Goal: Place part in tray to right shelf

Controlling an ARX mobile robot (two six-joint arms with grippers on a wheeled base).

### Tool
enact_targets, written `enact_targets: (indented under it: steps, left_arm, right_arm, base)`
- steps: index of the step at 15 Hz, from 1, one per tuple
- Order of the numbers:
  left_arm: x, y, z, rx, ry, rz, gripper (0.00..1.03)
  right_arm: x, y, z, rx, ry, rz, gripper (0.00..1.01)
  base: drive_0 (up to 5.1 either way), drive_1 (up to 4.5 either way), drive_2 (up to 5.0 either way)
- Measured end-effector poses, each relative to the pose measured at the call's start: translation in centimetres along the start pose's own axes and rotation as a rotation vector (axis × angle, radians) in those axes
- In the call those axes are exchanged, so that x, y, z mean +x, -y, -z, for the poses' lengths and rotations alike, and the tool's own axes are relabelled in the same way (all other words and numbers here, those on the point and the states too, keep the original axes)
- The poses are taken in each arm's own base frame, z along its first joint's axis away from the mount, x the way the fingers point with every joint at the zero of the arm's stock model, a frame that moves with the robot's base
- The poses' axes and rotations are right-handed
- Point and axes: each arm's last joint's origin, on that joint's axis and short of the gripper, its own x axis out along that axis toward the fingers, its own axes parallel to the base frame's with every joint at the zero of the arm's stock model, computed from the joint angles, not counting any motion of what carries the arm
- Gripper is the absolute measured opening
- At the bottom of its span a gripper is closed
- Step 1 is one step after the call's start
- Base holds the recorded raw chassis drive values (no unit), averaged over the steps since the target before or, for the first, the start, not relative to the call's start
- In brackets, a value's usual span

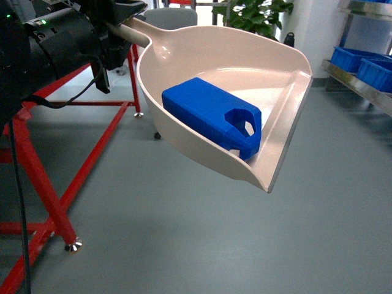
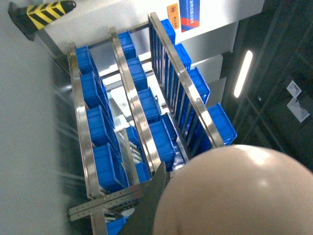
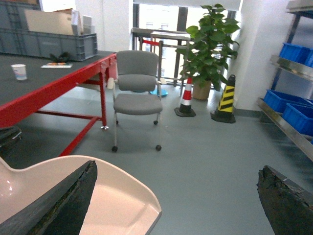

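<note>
I hold the tray [image 1: 202,55] by its handle in the left gripper [image 1: 113,33], at the tray's upper left; its jaws are closed on the handle. The part [image 1: 211,113] lies inside the tray against the front edge. The right gripper [image 3: 176,196] hangs open, empty. The carry is in hand; next I must bring the tray to the right shelf [image 1: 361,82], far right of it, keeping it level.

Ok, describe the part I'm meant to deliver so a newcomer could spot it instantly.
Look in the head view for the large pale beige plastic dustpan-shaped tray held up over the grey floor. Lying inside it, near its flat open front edge, is a small solid-blue plastic block shaped like a jerrycan. Its cut-out handle hole at one corner sets it apart from the open-topped blue plastic crates on the steel shelf.
</note>
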Motion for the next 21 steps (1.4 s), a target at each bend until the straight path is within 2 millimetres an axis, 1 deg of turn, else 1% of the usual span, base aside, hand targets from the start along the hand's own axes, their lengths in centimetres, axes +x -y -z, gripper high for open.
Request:
enact_targets:
  steps: [6,7,21]
  left_arm:
    - [0.23,0.17,0.56,-0.002,-0.022,0.012,0.12]
    - [0.13,0.11,0.30,-0.001,-0.013,0.010,0.12]
    - [0.14,0.13,0.34,0.000,-0.014,0.011,0.12]
  right_arm:
    - [-0.05,0.03,-0.08,0.002,0.006,0.002,0.98]
    - [-0.06,0.03,-0.08,0.002,0.006,0.003,0.98]
    - [-0.07,0.03,-0.09,0.002,0.006,0.003,0.98]
  base:
    - [-1.7,-1.67,-1.7]
    - [-1.8,-1.77,-1.8]
    - [-1.5,-1.53,-1.5]
